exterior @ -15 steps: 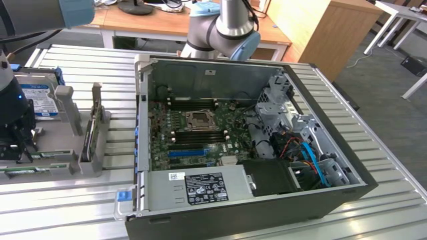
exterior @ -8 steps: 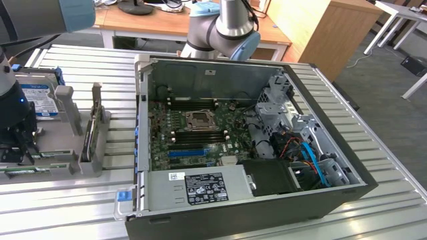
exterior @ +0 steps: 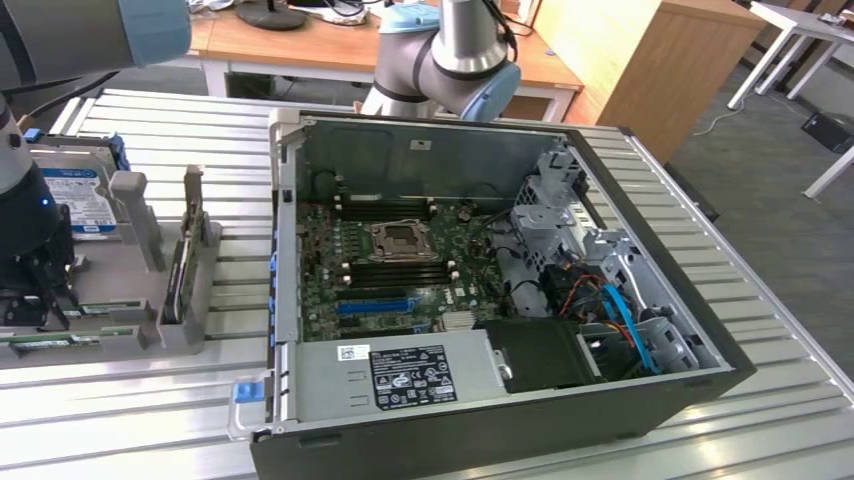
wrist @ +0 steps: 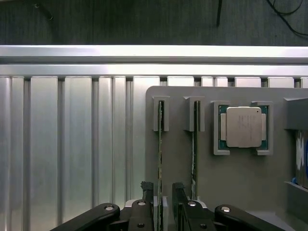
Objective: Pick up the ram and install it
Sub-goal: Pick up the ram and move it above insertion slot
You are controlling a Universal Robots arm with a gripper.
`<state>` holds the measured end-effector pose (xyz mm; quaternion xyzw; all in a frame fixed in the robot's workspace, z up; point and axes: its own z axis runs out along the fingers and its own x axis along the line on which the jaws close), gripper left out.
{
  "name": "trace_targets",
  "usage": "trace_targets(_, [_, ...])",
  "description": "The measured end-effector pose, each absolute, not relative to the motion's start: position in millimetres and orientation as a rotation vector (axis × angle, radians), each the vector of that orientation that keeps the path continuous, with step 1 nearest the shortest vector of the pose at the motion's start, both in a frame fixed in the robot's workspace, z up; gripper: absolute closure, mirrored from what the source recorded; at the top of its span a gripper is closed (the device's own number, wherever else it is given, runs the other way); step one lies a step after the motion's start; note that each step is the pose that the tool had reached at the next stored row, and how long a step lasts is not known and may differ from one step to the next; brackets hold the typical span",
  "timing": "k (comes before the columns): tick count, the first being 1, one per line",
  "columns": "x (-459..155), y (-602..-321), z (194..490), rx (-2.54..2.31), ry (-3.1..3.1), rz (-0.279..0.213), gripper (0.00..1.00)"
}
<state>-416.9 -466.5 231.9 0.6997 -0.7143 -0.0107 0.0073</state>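
Here the gripper (wrist: 162, 195) is hovering with its fingers (wrist: 147, 192) parted, straddling the ram (wrist: 160, 144) and apparently not yet pinching it. The ram is standing on edge in the slot nearest the grey holder plate's (wrist: 240, 178) side edge. Its long axis is running straight through the gap between the fingers, with a second stick (wrist: 194, 144) alongside.

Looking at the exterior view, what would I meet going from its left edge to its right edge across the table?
Hard drive → grey upright holder → motherboard → blue cable → bare table slats.
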Motion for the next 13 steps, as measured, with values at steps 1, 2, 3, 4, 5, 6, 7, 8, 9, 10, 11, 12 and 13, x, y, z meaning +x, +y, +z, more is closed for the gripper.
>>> trace_targets(1, [-416.9,-466.5,231.9,2.191,-2.231,-0.034,0.7])
trace_targets(2, [-416.9,-466.5,231.9,2.193,-2.228,-0.034,0.7])
trace_targets(3, [-416.9,-466.5,231.8,2.194,-2.227,-0.034,0.7])
trace_targets(4, [-416.9,-466.5,231.8,2.195,-2.227,-0.034,0.7])
trace_targets(5, [-416.9,-466.5,231.6,2.195,-2.226,-0.034,0.7])
trace_targets(6, [-416.9,-466.5,231.1,2.196,-2.226,-0.033,0.7])
trace_targets(7, [-416.8,-466.5,230.5,2.197,-2.225,-0.033,0.7])
trace_targets(8, [-416.9,-466.5,230.1,2.198,-2.224,-0.033,0.7])
trace_targets(9, [-416.9,-466.5,229.7,2.199,-2.223,-0.034,0.7])
trace_targets(10, [-416.9,-466.5,229.3,2.199,-2.222,-0.033,0.7])
trace_targets(11, [-416.9,-466.5,228.8,2.2,-2.221,-0.034,0.7])
trace_targets(12, [-416.9,-466.5,228.3,2.201,-2.221,-0.033,0.7])
trace_targets(13, [-416.9,-466.5,228.0,2.202,-2.22,-0.034,0.7])
